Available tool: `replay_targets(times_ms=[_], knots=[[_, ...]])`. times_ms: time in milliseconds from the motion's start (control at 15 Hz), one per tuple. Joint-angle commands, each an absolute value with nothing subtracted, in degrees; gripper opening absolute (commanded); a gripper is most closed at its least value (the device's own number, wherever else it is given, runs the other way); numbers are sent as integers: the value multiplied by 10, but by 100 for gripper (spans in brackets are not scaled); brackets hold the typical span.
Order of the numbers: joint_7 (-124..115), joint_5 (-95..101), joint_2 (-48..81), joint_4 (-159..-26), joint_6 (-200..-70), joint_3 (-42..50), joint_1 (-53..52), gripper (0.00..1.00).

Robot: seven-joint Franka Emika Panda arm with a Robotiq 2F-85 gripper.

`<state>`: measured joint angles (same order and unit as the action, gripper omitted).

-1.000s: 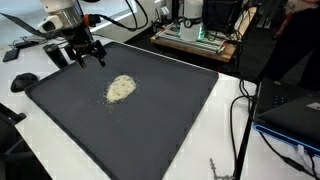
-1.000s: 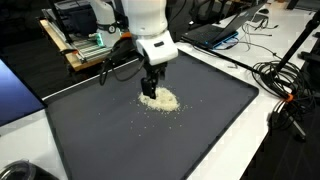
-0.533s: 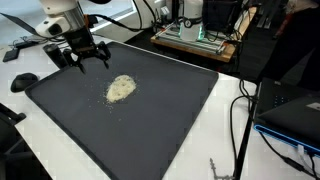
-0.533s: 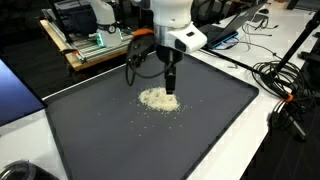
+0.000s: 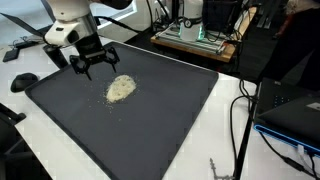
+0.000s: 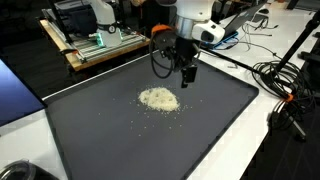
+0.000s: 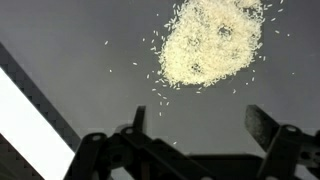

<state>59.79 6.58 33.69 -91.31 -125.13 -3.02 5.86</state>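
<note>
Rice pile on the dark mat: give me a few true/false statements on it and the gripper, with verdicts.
1. The heap of white rice grains lies on the dark grey mat. True.
2. The black gripper is shut on some grains. False: its jaws stand open and hold nothing, and it hangs apart from the heap.
3. Stray grains lie scattered around the heap. True.
4. The heap sits in a bowl. False: it lies straight on the mat, with no container.
5. In the wrist view the heap lies between the fingertips. False: it lies beyond them, further up the picture.
</note>
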Motion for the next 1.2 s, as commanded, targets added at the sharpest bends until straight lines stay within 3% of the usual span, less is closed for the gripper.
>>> replay_targets(times_ms=[0, 1133], knots=[[549, 113, 330, -913, -1241, -13, 24, 100], [234, 194, 273, -1006, -1266, -2, -22, 100]])
